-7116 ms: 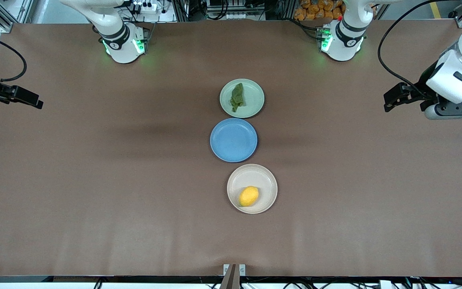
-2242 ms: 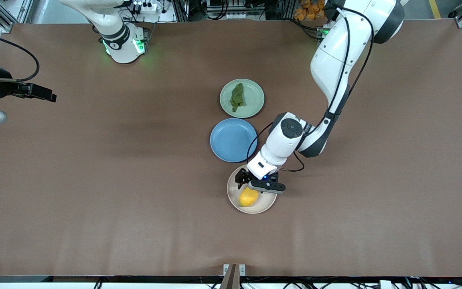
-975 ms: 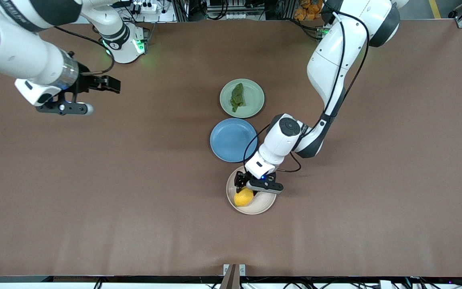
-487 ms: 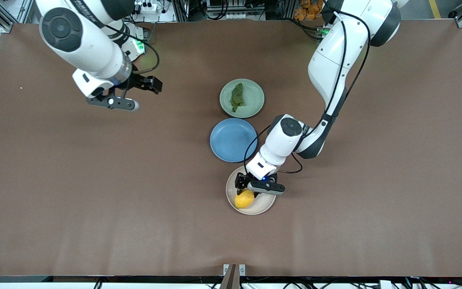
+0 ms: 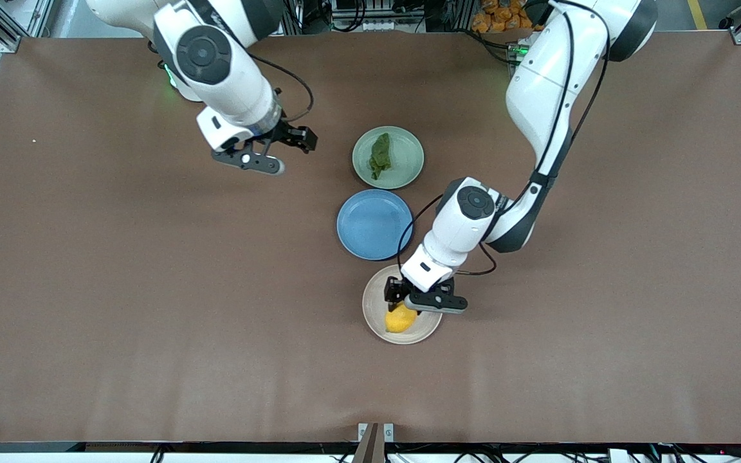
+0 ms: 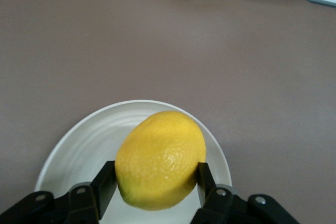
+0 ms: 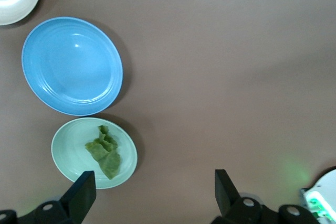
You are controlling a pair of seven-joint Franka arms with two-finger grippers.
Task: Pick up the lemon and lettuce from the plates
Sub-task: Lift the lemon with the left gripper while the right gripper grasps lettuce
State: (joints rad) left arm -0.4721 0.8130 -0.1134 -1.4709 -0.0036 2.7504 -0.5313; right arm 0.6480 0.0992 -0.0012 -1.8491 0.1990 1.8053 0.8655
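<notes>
Your right gripper (image 5: 293, 143) has swung in fast from the frame's left edge; half a second back it sat farther left, and now it hangs upper left of centre in the front view, over bare table just left of the green plate (image 5: 407, 168). Its jaws are spread wide and hold nothing. Its wrist view shows both fingers (image 7: 81, 195) parted, with the green plate (image 7: 70, 156) and lettuce (image 7: 105, 150) off to the left, ahead of the left-hand finger, so it is not yet over the leaf.

Centre of the front view, top to bottom: lettuce (image 5: 381, 155) lying untouched on the green plate, then the blue plate (image 5: 374, 224) empty, then the beige plate (image 5: 380, 329) in the lower middle.

Your left gripper (image 5: 401, 307) is raised above the beige plate, jaws pinching the lemon (image 5: 401, 319). In the left wrist view the fingers (image 6: 105, 182) press the lemon (image 6: 160, 158) on both sides, with the beige plate (image 6: 79, 150) under it. The lemon has moved a bit right relative to the plate since a second ago, and the left arm's elbow has shifted, so a lift may be starting. I can't tell whether the lemon is clear of the plate yet.

For the task: lemon grasped, whether it's lifted unclear, lettuce not started. Next, bring the right gripper right and down onto the leaf. It's thin and crinkled, so go low or you'll close on air.
</notes>
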